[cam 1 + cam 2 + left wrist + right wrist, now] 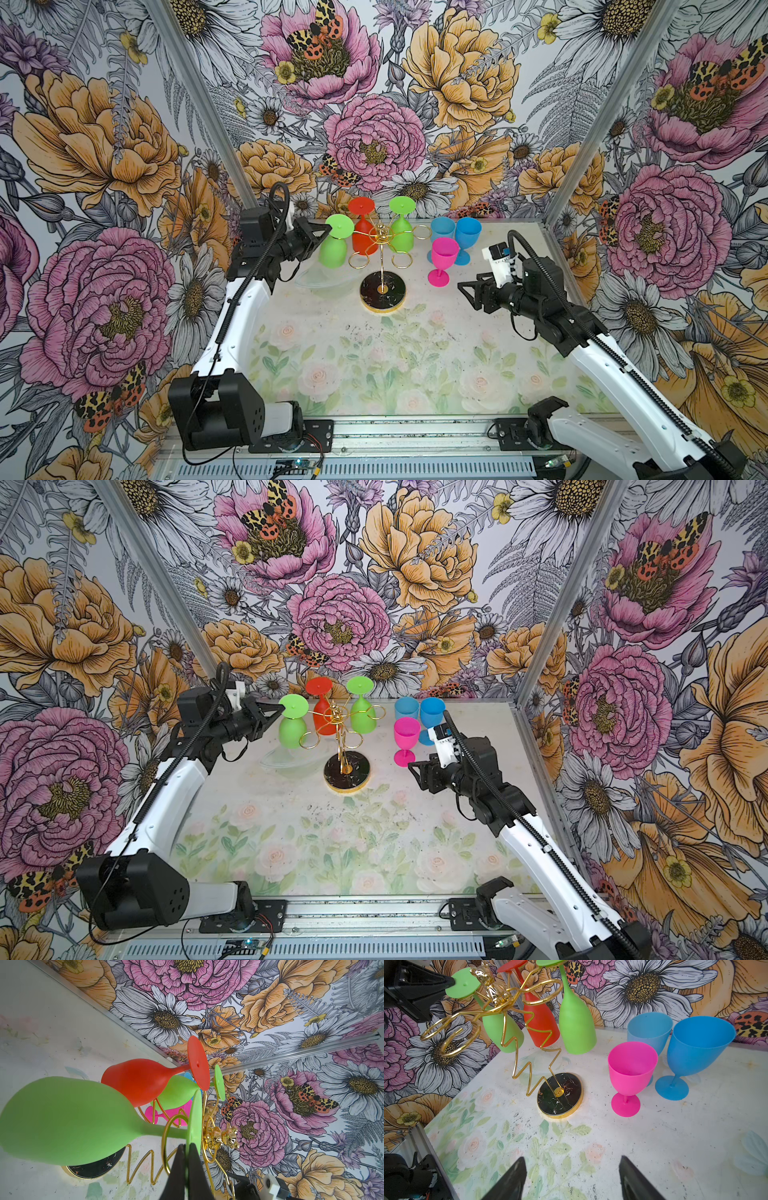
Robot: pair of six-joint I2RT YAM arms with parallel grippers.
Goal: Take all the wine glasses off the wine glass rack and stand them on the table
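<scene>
Matt wine glass (332, 251) — shiny metal rack (392, 291)

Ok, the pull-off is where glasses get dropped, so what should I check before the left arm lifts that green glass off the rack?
1. Grip: left gripper shut on the green glass at its foot: ok.
2. Stem seated in a loop of the wine glass rack: ok, not yet out.
3. Its base flat on the table: ok.
4. Spare arm: right gripper open, touching nothing: ok.
5. Gap to the red glass: cannot tell.

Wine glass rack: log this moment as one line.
left jaws: shut on green glass foot | green glass: hanging on rack | right jaws: open, empty
</scene>
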